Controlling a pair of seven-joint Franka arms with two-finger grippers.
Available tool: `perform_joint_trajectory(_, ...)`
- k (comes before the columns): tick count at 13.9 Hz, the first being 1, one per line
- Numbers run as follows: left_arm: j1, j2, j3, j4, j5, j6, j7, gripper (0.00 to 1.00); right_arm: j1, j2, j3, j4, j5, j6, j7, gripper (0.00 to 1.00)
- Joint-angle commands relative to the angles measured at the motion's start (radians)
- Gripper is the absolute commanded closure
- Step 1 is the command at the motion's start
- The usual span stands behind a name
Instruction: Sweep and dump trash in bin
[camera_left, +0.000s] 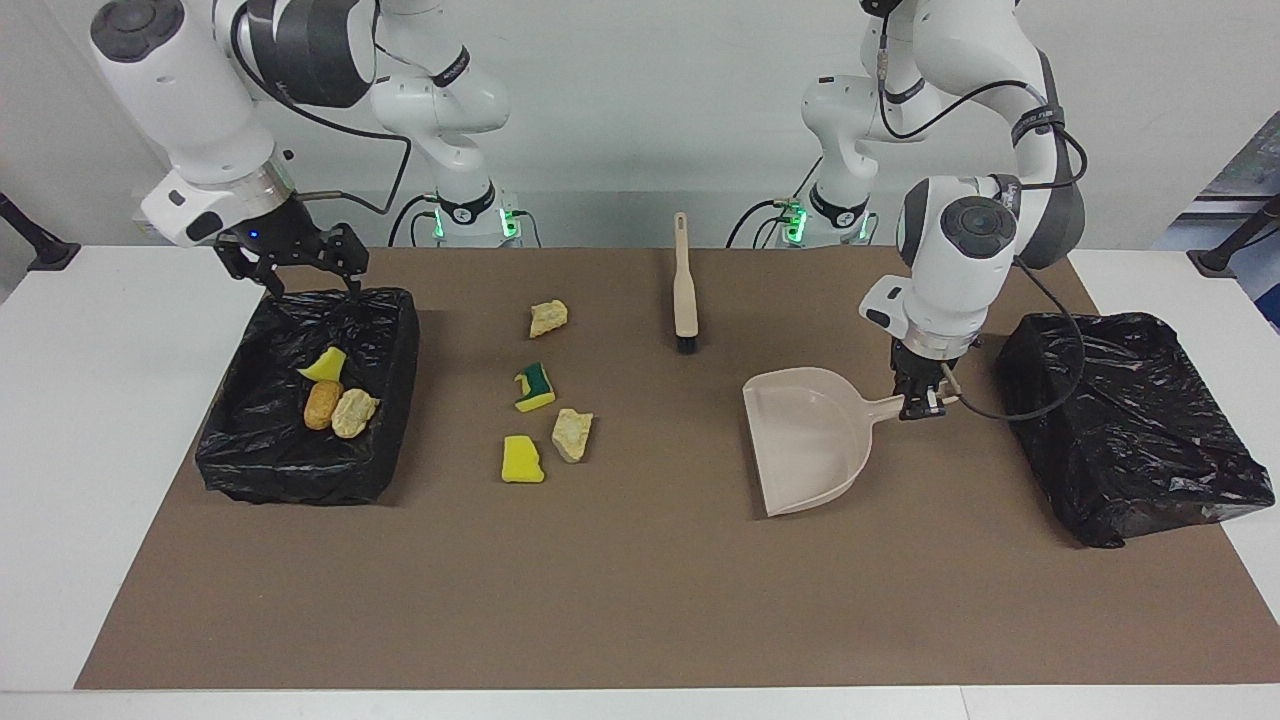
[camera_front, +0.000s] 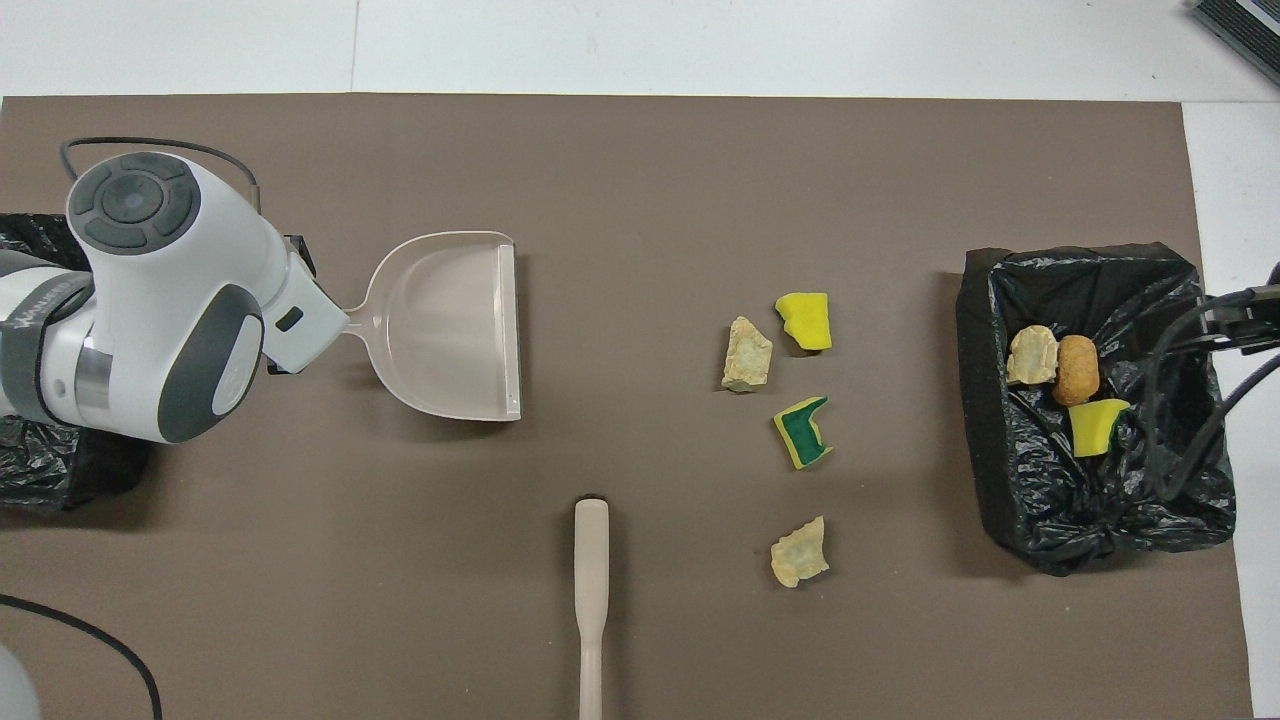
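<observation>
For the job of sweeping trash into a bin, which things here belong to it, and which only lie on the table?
Part of the job:
- four trash pieces on the mat
- three trash pieces in the bin
- bin at the right arm's end
- dustpan, held by the left gripper
- brush
- right gripper, open over that bin's edge

Just lying about:
- black bag at the left arm's end
- brown mat

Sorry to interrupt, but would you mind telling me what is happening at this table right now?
The left end effector is shut on the handle of the beige plastic dustpan, which rests on the brown mat. The right end effector hangs open over the black-lined bin at the right arm's end, which holds three trash chunks. Four more chunks lie on the mat, and the beige brush lies untouched.
</observation>
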Motion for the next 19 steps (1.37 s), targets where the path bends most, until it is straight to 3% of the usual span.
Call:
perform_joint_trajectory(1, 0.011, -0.012, -0.005, -0.009, 0.017, 0.02, 0.001, 1.0, 0.049, -0.053, 0.01, -0.142, 0.11, 0.074, -0.041, 0.0)
perform_joint_trajectory(5, 0.009, -0.014, -0.006, -0.01, 0.016, 0.02, -0.002, 1.0, 0.186, -0.086, 0.021, -0.263, 0.146, 0.145, 0.108, 0.0)
perform_joint_trajectory(8, 0.009, -0.014, -0.006, -0.012, 0.016, 0.02, -0.002, 1.0, 0.331, -0.083, 0.021, -0.293, 0.146, 0.184, 0.362, 0.0)
perform_joint_trajectory(13, 0.009, -0.017, -0.006, -0.017, 0.016, 0.02, -0.003, 1.0, 0.577, -0.073, 0.022, -0.391, 0.146, 0.354, 0.7, 0.0)
perform_joint_trajectory(19, 0.011, -0.017, -0.006, -0.02, 0.014, 0.022, -0.002, 1.0, 0.877, -0.052, 0.022, -0.452, 0.091, 0.407, 1.019, 0.0)
